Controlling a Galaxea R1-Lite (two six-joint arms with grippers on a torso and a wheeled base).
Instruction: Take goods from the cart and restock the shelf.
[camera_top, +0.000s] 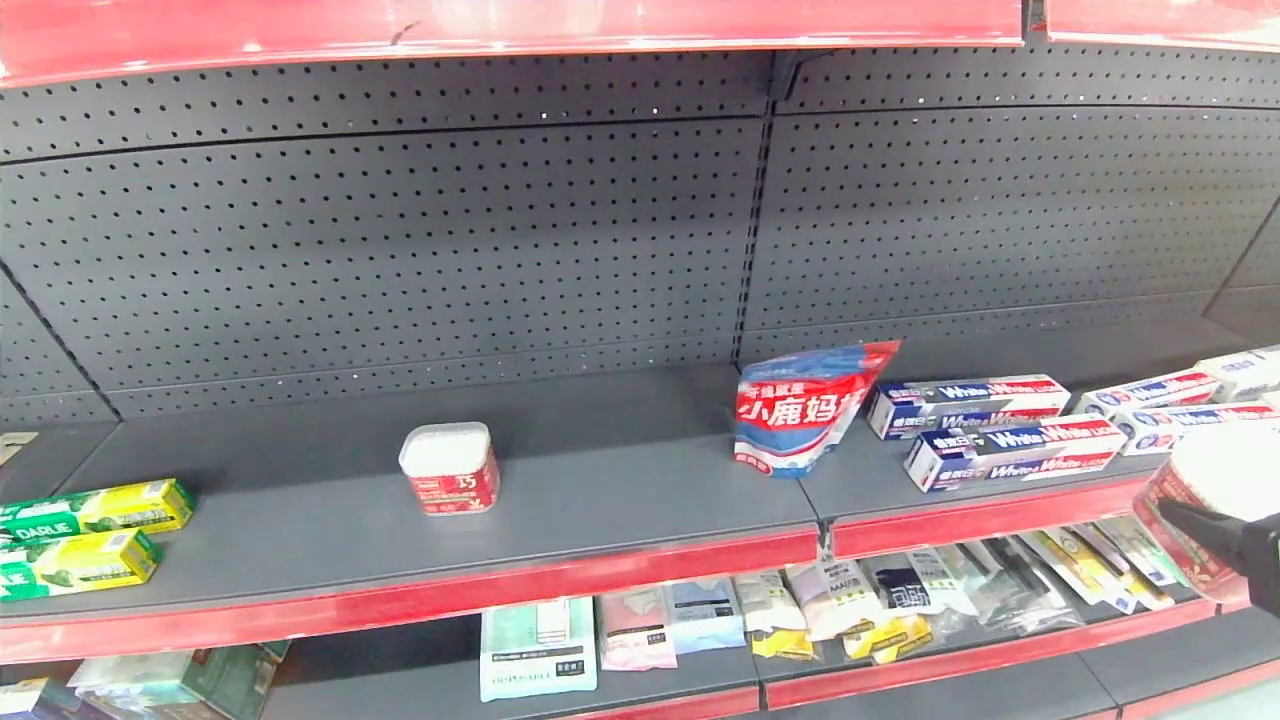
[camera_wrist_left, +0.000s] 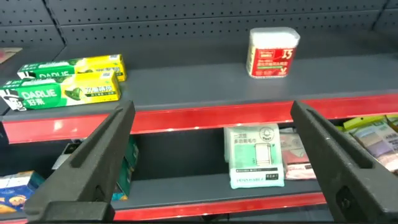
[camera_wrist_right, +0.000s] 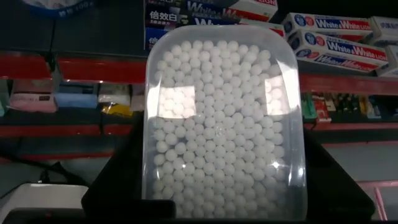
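**Stock on view, grey shelf (camera_top: 600, 500) with red front edge**

1. Tub of cotton swabs (camera_wrist_right: 227, 112), clear-lidded, red label on the side. It was held in the right gripper (camera_wrist_right: 227, 186), whose dark fingers (camera_wrist_right: 118, 180) pinched it from both sides. It hung in front of the shelf's right section, before the white-and-blue boxes and lid toward the wrist camera. In the head view the tub (camera_top: 1210, 500) sat at the far right edge.

2. Second tub (camera_top: 448, 468) of the same kind, with a white lid and red label. It stood upright and alone on the left section of the shelf, well apart from the other goods.

3. Blue-and-red pouch (camera_top: 805, 410). It stood at the join of the two shelf sections and leaned toward the boxes on its right.

4. White-and-blue toothpaste boxes (camera_top: 1010, 450). These lay flat on the right section, one behind another just beside the pouch. More of the same (camera_top: 1150, 390) lay further right.

5. Green-and-yellow toothpaste boxes (camera_top: 90, 510). Two lay flat at the far left of the shelf, one just in front of the other.

6. Lower shelf (camera_top: 350, 650), carrying flat packets in a row, among them a pale green one (camera_top: 540, 650).

**Grippers**

The left gripper (camera_wrist_left: 212, 109) was empty, with its fingers (camera_wrist_left: 93, 168) spread wide. It was level with the shelf's red front edge and faced the left section. The green-and-yellow boxes (camera_wrist_left: 71, 68) lay to one side of it and the standing tub (camera_wrist_left: 272, 53) beyond.
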